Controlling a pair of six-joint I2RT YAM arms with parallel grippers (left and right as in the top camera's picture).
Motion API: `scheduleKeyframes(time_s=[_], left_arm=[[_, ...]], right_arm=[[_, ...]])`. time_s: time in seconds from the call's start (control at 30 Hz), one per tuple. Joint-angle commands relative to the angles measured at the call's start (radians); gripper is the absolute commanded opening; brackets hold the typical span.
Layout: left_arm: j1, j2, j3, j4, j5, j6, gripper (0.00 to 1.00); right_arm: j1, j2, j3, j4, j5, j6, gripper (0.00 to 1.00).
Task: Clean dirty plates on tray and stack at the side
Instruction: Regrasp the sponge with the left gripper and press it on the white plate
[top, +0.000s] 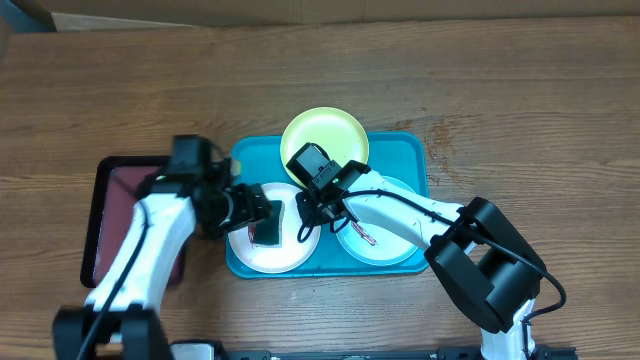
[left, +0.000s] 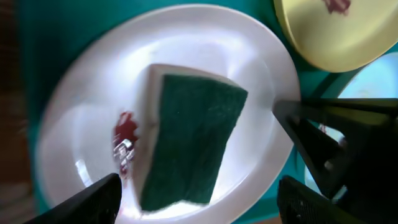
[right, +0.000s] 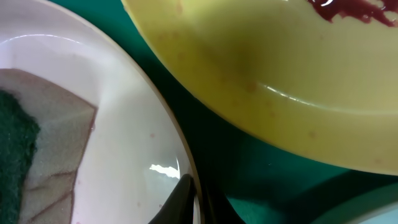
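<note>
noted turquoise tray (top: 405, 150) lying mid-way along the wooden table (top: 500, 80), with a maroon tray (top: 115, 200) just beside its left end. counted three plates on the turquoise tray:
- yellow-green plate (top: 324, 138) at the far side, resting across the far rim.
- white plate (top: 262, 258) at the near left.
- mint-rimmed plate (top: 385, 250) at the near right, close beside the white plate.

recorded red-brown smears (left: 124, 140) on the white plate, and similar marks on the yellow-green plate and the mint-rimmed plate.

found dark-green sponge (left: 193, 143) lying flat on the white plate, green face up, pale backing showing along one edge and touching the smear.

found left gripper (left: 199, 202) released over the sponge, fingers (left: 93, 199) spread wide to either side and clear of it.

found right gripper (right: 196, 202) clenched, tips pinched onto the rim of the white plate on the side nearest the yellow-green plate, directly across the sponge from the left gripper.
</note>
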Motion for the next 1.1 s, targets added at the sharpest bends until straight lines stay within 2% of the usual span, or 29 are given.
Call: scheduleKeyframes(time_s=[0.0,0.27,0.37,0.47,0.63,0.67,0.7,1.07], left_arm=[[-0.053,0.092,-0.009,0.042,-0.027,-0.03,0.8],[-0.069,0.169,-0.009,0.103,-0.097,-0.027,0.79],[-0.069,0.169,-0.009,0.11,-0.109,-0.017,0.67],[-0.07,0.169,-0.009,0.106,-0.105,-0.017,0.43],[-0.095,0.169,-0.009,0.105,-0.105,-0.017,0.21],[-0.112,0.169,-0.009,0.105,-0.105,-0.018,0.1],[-0.122,0.169,-0.009,0.105,-0.105,-0.021,0.04],[-0.185,0.169,-0.009,0.138,-0.099,-0.121,0.04]], right_arm=[[0.003,0.014,-0.012,0.0,0.01,0.002,0.07],[0.003,0.014,-0.012,0.002,0.01,0.002,0.08],[0.003,0.014,-0.012,0.007,0.01,0.002,0.08],[0.003,0.014,-0.012,0.011,0.011,0.002,0.08],[0.003,0.014,-0.012,0.018,0.01,0.002,0.08],[0.003,0.014,-0.012,0.018,0.01,0.002,0.08],[0.003,0.014,-0.012,0.018,0.01,0.002,0.08],[0.003,0.014,-0.012,0.018,0.01,0.002,0.08]])
